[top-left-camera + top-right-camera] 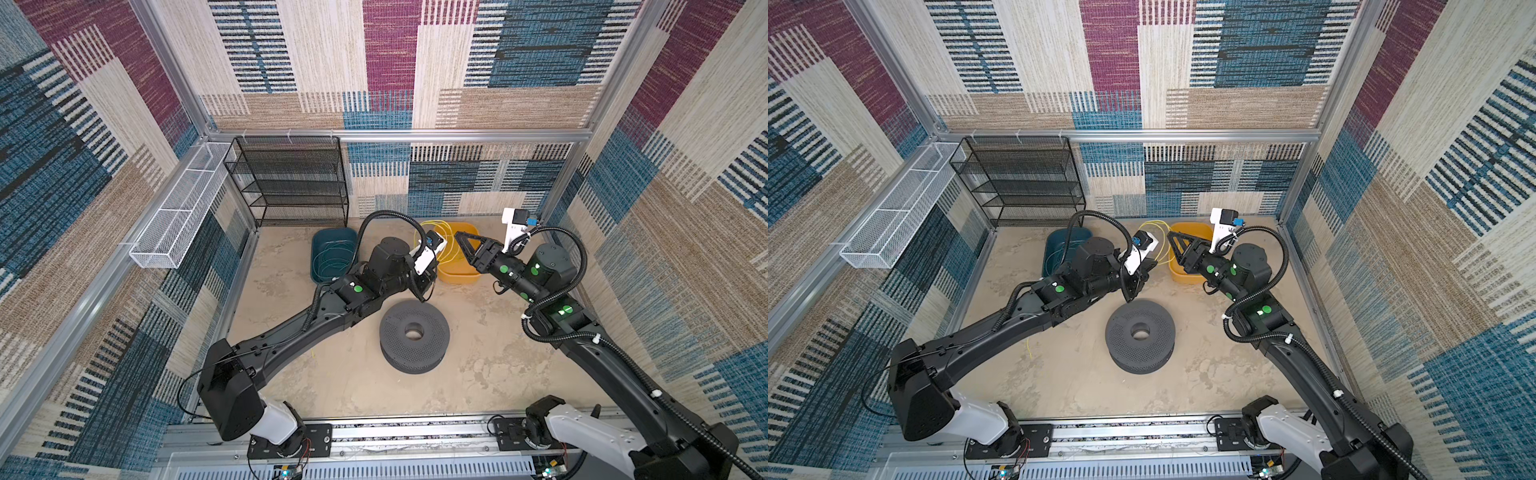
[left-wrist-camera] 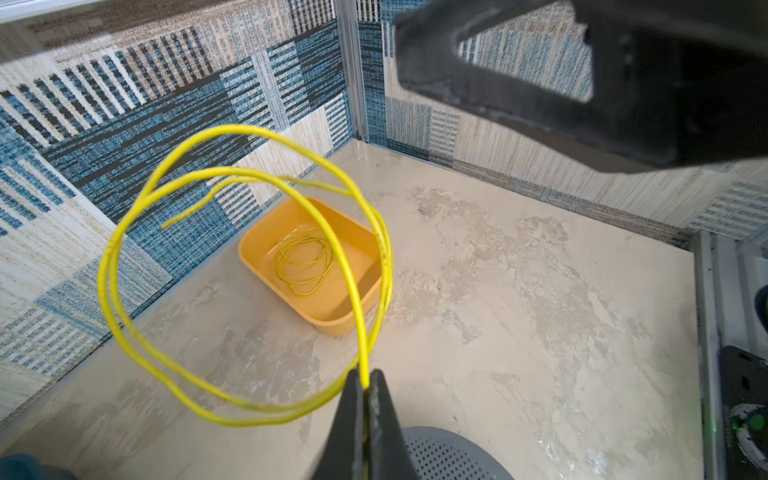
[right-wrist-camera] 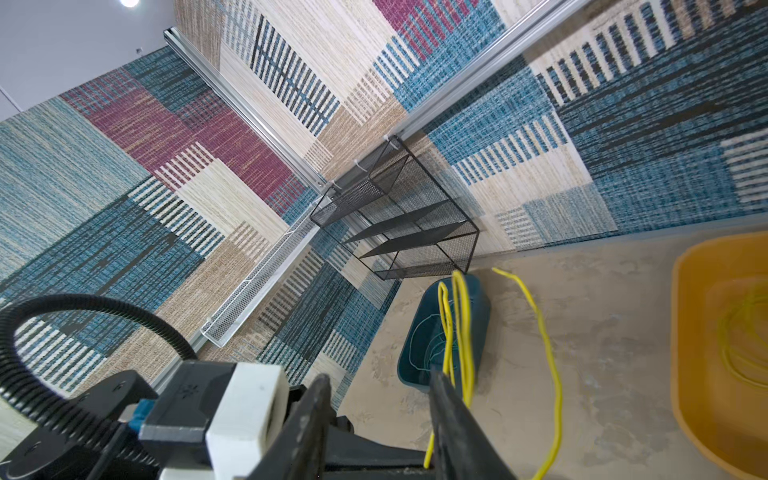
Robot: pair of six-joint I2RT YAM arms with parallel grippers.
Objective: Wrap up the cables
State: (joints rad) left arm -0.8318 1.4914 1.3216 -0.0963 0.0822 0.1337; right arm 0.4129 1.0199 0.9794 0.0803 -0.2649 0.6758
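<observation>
Left gripper (image 2: 365,380) is pressed together on the yellow cable (image 2: 101,276): one strand nipped right at the fingertips, the rest standing off as a loose coil of a few turns, one free end poking into the loop (clean pinch in the left wrist view). In both top views that coil hangs clear of the table (image 1: 332,382), between the two grippers and at the left edge of the yellow bin (image 1: 457,276). Right gripper (image 3: 378,382) has its jaws spread with a clear gap, nothing pinched. It sits raised over the yellow bin in the top views, tips aimed toward the left gripper. In the right wrist view the coil's turns run just beside one finger; cannot tell if they touch it. A second yellow cable (image 2: 306,293) lies coiled flat on the yellow bin's floor. Teal bin (image 1: 322,249) sits left of the yellow one, with a thin pale-green coil (image 1: 331,266) inside. Grey perforated spool (image 1: 399,328) lies flat on the table, closer to the arm bases, apart from both bins. Short yellow strand (image 1: 1029,349) lies on the table just beside the left arm (image 1: 1000,328); too small to say if it belongs to either cable. Black mesh shelf (image 1: 291,183) stands against the back wall behind the teal bin, and white mesh basket (image 1: 178,220) is fixed along the left wall.
</observation>
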